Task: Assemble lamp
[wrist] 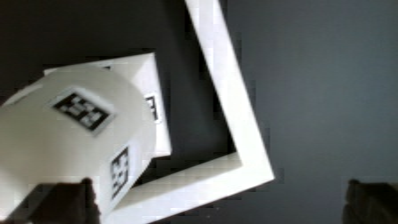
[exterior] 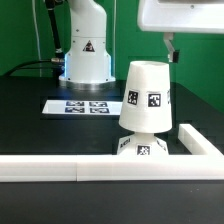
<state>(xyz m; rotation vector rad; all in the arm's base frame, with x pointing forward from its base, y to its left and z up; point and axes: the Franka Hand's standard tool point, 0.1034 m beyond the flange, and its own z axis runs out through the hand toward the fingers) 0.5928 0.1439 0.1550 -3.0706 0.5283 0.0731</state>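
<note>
The white tapered shade point(exterior: 147, 95) sits upright over the stepped square base point(exterior: 141, 147) at the table's front, next to the white corner rail. The bulb is hidden under the shade. Both parts carry square tags. My gripper point(exterior: 170, 48) hangs high above the table, up and to the exterior view's right of the shade, apart from it. In the wrist view the shade point(wrist: 68, 120) and a corner of the base point(wrist: 146, 72) lie off to one side. My gripper point(wrist: 217, 202) is open and empty; its dark fingertips point(wrist: 64, 203) show at the frame's edge.
A white rail point(exterior: 60, 168) runs along the table's front, with a side arm point(exterior: 205, 146) at the exterior view's right; it also shows in the wrist view point(wrist: 222, 90). The marker board point(exterior: 82, 105) lies behind the lamp. The robot's pedestal point(exterior: 88, 52) stands at the back.
</note>
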